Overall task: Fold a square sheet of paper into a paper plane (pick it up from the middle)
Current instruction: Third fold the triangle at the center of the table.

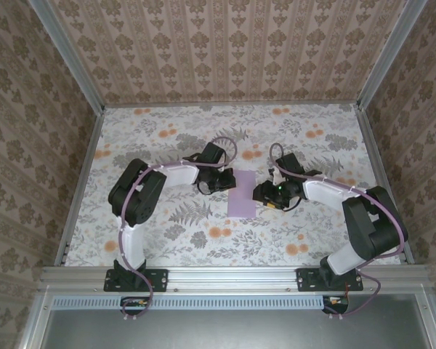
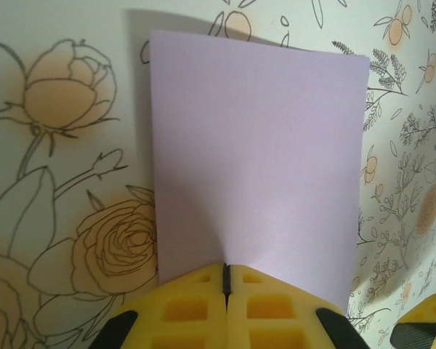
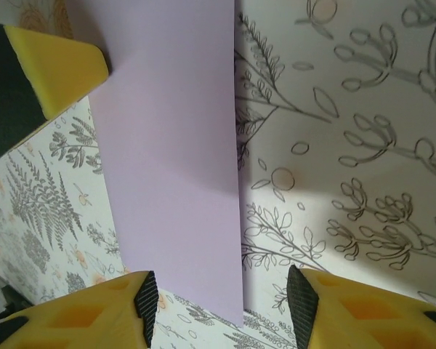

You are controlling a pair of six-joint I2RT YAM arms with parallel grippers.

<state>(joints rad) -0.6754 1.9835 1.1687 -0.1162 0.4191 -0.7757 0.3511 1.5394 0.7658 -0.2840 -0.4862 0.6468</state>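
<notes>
Left pincer (image 2: 226, 275) is pinched shut on the left edge of the square sheet of paper (image 2: 258, 160), which lies flat mid-counter (image 1: 174, 138). Right pincer (image 3: 221, 302) stands wide, holding nothing. Risk: a one-sided pull drags the sheet and skews the crease.

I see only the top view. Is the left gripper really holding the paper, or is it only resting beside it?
Observer: It is holding it. In the left wrist view, the left gripper has its fingers shut together on the left edge of the paper, which puckers a little at the pinch.
Operator: And the right gripper, does it grip too?
Observer: No. In the right wrist view, the right gripper is open. Its fingers stand apart, and the end of the paper lies between them.
</notes>
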